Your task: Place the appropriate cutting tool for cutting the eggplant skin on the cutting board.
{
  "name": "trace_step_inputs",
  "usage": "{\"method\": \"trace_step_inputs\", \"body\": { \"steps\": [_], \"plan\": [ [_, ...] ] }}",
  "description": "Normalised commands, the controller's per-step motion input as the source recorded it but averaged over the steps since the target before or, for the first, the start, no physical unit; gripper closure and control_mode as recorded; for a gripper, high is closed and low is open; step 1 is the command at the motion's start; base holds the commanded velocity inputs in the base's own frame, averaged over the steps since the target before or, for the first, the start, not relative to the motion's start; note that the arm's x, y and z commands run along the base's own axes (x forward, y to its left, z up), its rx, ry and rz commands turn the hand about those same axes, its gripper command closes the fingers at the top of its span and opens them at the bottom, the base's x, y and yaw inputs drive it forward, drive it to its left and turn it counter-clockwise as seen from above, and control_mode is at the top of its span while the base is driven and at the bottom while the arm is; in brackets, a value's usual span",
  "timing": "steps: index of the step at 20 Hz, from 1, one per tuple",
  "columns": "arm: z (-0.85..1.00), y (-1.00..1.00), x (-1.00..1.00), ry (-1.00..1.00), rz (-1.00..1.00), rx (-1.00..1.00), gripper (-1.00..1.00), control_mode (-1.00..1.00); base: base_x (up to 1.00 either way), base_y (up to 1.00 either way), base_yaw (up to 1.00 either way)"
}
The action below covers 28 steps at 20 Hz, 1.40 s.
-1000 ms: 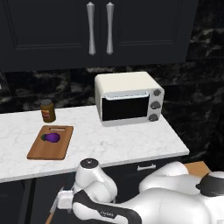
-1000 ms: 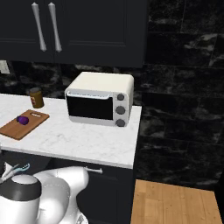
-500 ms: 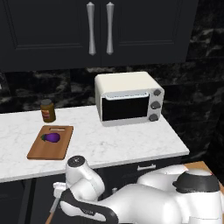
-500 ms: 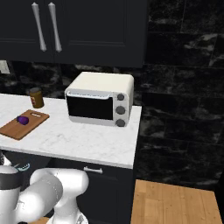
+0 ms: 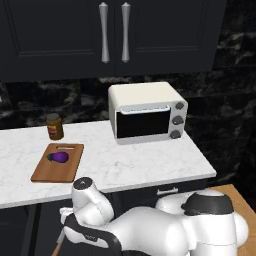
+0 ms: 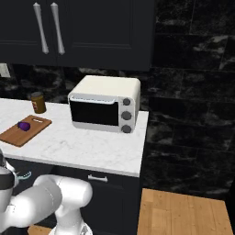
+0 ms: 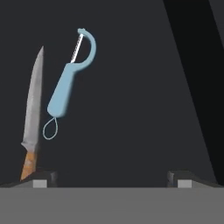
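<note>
In the hand view the light-blue peeler (image 7: 66,87) lies on a dark surface, looped head up, with a thin cord loop at its handle end. The long knife (image 7: 32,118) with a brown handle lies just left of it. My gripper (image 7: 111,179) is open, its fingertips (image 7: 43,178) wide apart below both tools and touching neither. On the white counter lies the wooden cutting board (image 5: 50,172) (image 6: 16,136), with the purple eggplant (image 5: 58,158) (image 6: 24,125) on it. My arm reaches low, below the counter's front edge, at lower left.
A white toaster oven (image 5: 147,112) (image 6: 106,103) stands at the back of the counter. A brown jar (image 5: 55,126) (image 6: 38,102) stands behind the board. Dark cabinets hang above. Wooden floor (image 6: 183,213) shows to the right.
My arm has swung further left beneath the counter edge. The board, eggplant, jar and oven have not moved.
</note>
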Motion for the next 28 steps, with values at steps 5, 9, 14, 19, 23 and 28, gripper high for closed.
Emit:
{"method": "trace_step_inputs", "body": {
  "steps": [5, 9, 14, 19, 23, 28],
  "plan": [
    [-0.25, 0.00, 0.40, 0.00, 0.01, -0.04, -1.00, -1.00, 0.00, 0.00, 0.00],
    [-0.06, 0.04, 0.41, 0.00, 0.00, 0.00, -1.00, -1.00, 0.00, 0.00, 0.00],
    [-0.38, 0.38, 0.29, 0.05, 0.00, 0.00, -1.00, -1.00, 0.00, 0.00, 0.00],
    [-0.29, 0.19, 0.23, 0.00, 0.00, 0.00, -1.00, -1.00, 0.00, 0.00, 0.00],
    [-0.14, 0.03, 0.18, 0.00, 0.00, 0.00, -1.00, -1.00, 0.00, 0.00, 0.00],
    [-0.24, 0.15, 0.02, 0.00, 0.00, -0.01, -1.00, -1.00, 0.00, 0.00, 0.00]
  ]
}}
